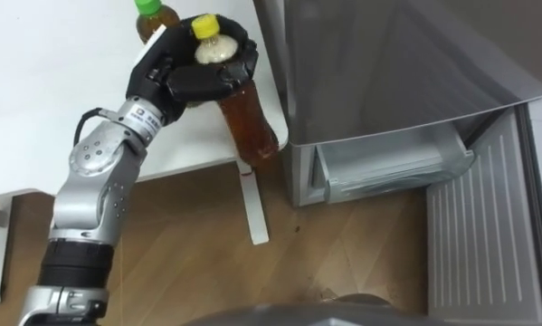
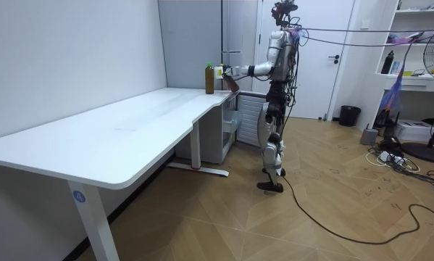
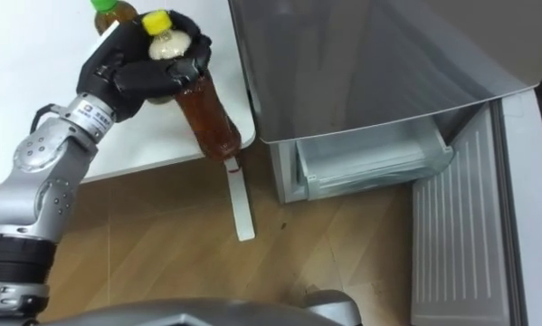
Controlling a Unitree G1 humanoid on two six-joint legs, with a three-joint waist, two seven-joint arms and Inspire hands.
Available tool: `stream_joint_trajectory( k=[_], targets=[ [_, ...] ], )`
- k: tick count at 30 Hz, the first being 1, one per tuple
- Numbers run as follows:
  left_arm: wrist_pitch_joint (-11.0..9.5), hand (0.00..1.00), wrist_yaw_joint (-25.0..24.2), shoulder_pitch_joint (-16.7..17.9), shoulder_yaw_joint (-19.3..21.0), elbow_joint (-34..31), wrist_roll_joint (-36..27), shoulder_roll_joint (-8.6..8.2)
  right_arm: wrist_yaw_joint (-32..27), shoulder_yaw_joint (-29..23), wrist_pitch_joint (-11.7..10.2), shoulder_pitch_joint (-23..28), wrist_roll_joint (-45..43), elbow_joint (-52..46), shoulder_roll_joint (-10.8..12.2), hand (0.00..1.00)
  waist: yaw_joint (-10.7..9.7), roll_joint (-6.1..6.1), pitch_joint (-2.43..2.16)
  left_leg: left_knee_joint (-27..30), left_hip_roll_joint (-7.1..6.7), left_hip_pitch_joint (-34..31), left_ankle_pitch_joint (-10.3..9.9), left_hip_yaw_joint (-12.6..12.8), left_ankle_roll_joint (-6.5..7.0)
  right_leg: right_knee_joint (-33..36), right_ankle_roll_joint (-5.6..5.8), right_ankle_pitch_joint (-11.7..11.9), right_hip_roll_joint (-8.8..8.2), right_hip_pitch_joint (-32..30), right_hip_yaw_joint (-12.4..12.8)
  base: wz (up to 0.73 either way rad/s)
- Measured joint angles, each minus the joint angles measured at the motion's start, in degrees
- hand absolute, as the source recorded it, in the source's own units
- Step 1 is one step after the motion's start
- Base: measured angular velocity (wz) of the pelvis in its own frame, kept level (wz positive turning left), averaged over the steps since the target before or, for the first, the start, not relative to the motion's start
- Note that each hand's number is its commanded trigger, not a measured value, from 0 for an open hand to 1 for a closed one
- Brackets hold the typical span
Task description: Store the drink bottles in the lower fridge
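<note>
Now left hand (image 1: 185, 77) at 11 o'clock, fingers clenched round the top of the yellow-cap bottle (image 1: 246, 122). Amber drink inside, bottle tilted, base pointing to 5 o'clock, at the table (image 1: 53, 109) corner. Green-cap bottle (image 1: 153, 20) stands on the table at 10 o'clock from it, just beside the hand. Fridge (image 1: 388, 63) at 2 o'clock, lower door (image 1: 483, 226) open at 4 o'clock, drawer (image 1: 388, 167) showing. Room view: robot stands at the table's far end by the fridge.
</note>
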Motion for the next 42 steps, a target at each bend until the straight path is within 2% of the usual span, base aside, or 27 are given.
stream_joint_trajectory(
  k=[11, 16, 21, 31, 35, 40, 42],
  targets=[
    [0.04, 1.0, 0.09, 0.0, -1.62, 2.12, -0.13, 0.18, -0.3, 0.03, -0.18, -0.54, 0.08, 0.28, 0.0, 0.0, -1.27, -0.01, 0.01, -0.03, 0.0, 0.3, 0.01, 0.0, 0.01, 0.1, 0.0, 0.0, -0.01, 0.19, -0.05, 0.0],
    [0.04, 1.0, 0.25, 0.03, -2.74, 2.42, -0.08, 0.12, -1.85, 0.03, -0.53, -0.5, 0.5, 0.31, -0.04, 0.0, -1.24, 0.06, -0.04, 0.13, 0.01, 0.21, 0.01, 0.01, 0.01, 0.13, 0.0, 0.0, 0.01, 0.22, -0.1, 0.0],
    [0.04, 1.0, 1.07, 0.03, -3.33, 2.42, -0.12, 0.1, -1.96, 0.03, -0.57, -0.5, 0.65, 0.97, -0.04, 0.0, -1.22, 0.59, -0.38, 0.15, 0.0, 0.37, 0.01, 0.0, 0.01, 0.16, 0.0, 0.0, 0.0, 0.4, -0.11, 0.0],
    [0.04, 1.0, 0.6, 0.04, -3.31, 0.94, -0.05, -0.03, -1.8, -0.02, -0.45, -0.99, 0.98, 2.0, -0.09, 0.0, -0.47, 0.58, -0.35, 0.03, -0.01, 0.93, 0.01, -0.05, 0.01, 0.1, 0.0, -0.01, 0.01, 0.97, -0.14, 0.0],
    [0.04, 1.0, 0.38, 0.1, -3.31, -1.49, -0.14, -0.12, -1.68, 0.03, 0.11, -1.09, 1.45, 2.01, -0.07, 0.0, 0.57, -0.25, -0.18, -0.15, -0.06, 0.96, 0.02, -0.06, 0.01, -0.02, 0.04, -0.06, -0.05, 0.98, -0.27, 0.0],
    [0.04, 1.0, 1.12, 0.17, -3.31, -5.27, -0.16, -0.46, -1.99, 0.08, -0.01, -1.23, 3.04, 1.98, -0.07, 0.0, 2.59, -1.87, -0.52, -0.17, -0.03, 1.11, 0.03, -0.05, 0.01, -0.05, 0.03, -0.05, -0.04, 1.07, -0.48, 0.0],
    [0.04, 1.0, 1.55, 0.23, -3.31, -7.45, -0.35, -0.47, -2.59, 0.16, -0.07, -1.17, 4.01, 1.98, -0.07, 0.0, 3.28, -2.33, -0.79, -0.16, -0.02, 1.22, 0.03, -0.14, 0.01, -0.07, 0.03, -0.02, -0.13, 1.26, -1.26, 0.02]
  ],
)
